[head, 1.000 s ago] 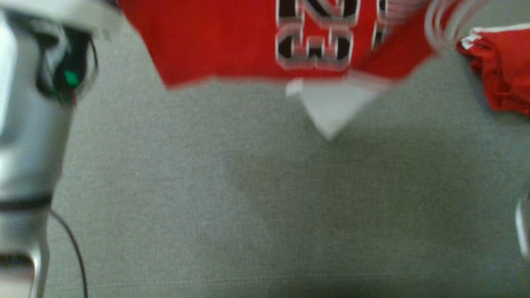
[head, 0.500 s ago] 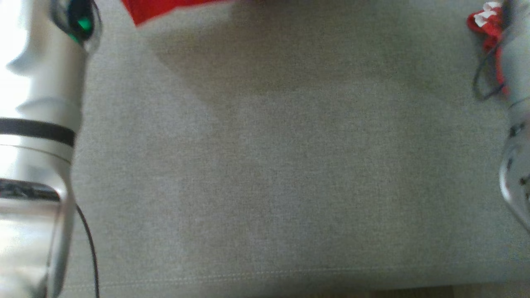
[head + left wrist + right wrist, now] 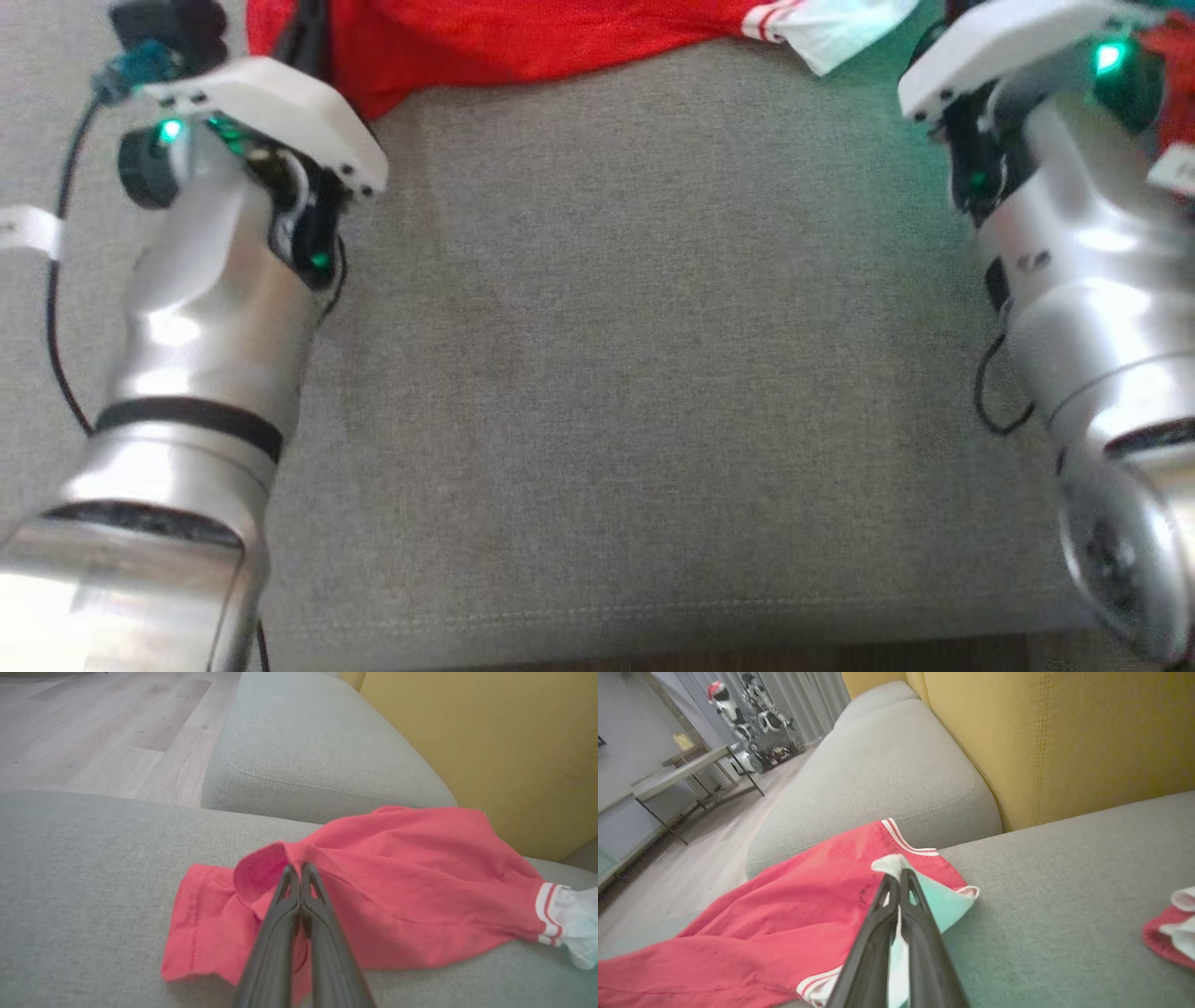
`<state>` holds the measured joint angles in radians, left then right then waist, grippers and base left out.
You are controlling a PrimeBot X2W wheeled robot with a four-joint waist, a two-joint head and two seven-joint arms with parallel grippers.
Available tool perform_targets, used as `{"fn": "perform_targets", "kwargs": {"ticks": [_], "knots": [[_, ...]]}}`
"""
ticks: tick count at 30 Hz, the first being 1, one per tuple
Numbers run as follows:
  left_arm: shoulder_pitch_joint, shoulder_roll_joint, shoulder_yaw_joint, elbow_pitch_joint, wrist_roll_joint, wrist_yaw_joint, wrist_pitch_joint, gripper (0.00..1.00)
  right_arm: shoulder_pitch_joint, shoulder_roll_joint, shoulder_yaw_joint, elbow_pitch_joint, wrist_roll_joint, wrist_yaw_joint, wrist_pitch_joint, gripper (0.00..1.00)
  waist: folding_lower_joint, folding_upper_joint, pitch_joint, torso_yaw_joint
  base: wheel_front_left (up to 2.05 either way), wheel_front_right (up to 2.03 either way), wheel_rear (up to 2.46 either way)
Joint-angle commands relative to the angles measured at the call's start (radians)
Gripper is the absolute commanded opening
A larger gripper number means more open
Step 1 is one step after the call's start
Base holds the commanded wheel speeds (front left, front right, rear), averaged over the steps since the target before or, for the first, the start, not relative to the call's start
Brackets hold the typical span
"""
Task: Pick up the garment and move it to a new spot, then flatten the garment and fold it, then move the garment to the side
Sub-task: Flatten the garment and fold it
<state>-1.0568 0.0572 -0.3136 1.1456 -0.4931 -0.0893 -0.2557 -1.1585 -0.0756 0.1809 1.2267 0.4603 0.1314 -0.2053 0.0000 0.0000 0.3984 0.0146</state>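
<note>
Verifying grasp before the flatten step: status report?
Left gripper shut on a fold of the red shirt. Right gripper shut on its white corner. Shirt lies rumpled on the grey sofa. Second red cloth lies apart, off to one side.

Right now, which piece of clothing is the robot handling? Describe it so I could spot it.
Find the grey sofa seat by the yellow backrest. Spread across it lies a red garment with white-striped trim. Unlike the small red-and-white bundle lying apart, both the left gripper and right gripper pinch this one.
</note>
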Motion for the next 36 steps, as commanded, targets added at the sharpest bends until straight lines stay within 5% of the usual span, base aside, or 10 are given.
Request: {"fn": "perform_targets", "kwargs": {"ticks": [1, 9, 17, 29, 36], "knots": [[0.016, 0.027, 0.026, -0.063, 0.009, -0.002, -0.006, 0.00, 0.037, 0.025, 0.044, -0.052, 0.014, -0.001, -0.019, 0.00, 0.0000, 0.0000, -0.015, 0.003, 0.00, 0.00, 0.00], [0.315, 0.015, 0.046, -0.273, 0.073, -0.016, -0.006, 0.00, 0.344, 0.005, 0.071, -0.215, 0.104, -0.001, -0.054, 0.00, 0.0000, 0.0000, -0.120, -0.001, 0.00, 0.00, 0.00], [0.632, 0.041, 0.090, -0.514, 0.097, -0.011, -0.006, 0.00, 0.755, -0.057, -0.026, -0.563, 0.141, -0.001, -0.044, 0.00, 0.0000, 0.0000, -0.217, -0.022, 0.00, 0.00, 0.00], [0.987, 0.138, 0.129, -0.904, 0.085, 0.082, 0.085, 0.00, 1.302, 0.015, -0.268, -1.219, 0.073, -0.001, 0.331, 0.00, 0.0000, 0.0000, -0.293, -0.023, 0.00, 0.00, 0.00], [1.166, 0.142, 0.133, -1.104, 0.092, 0.160, 0.131, 0.00, 1.478, 0.025, -0.326, -1.395, 0.119, -0.001, 0.423, 0.00, 0.0000, 0.0000, -0.327, -0.016, 0.00, 0.00, 0.00]]}}
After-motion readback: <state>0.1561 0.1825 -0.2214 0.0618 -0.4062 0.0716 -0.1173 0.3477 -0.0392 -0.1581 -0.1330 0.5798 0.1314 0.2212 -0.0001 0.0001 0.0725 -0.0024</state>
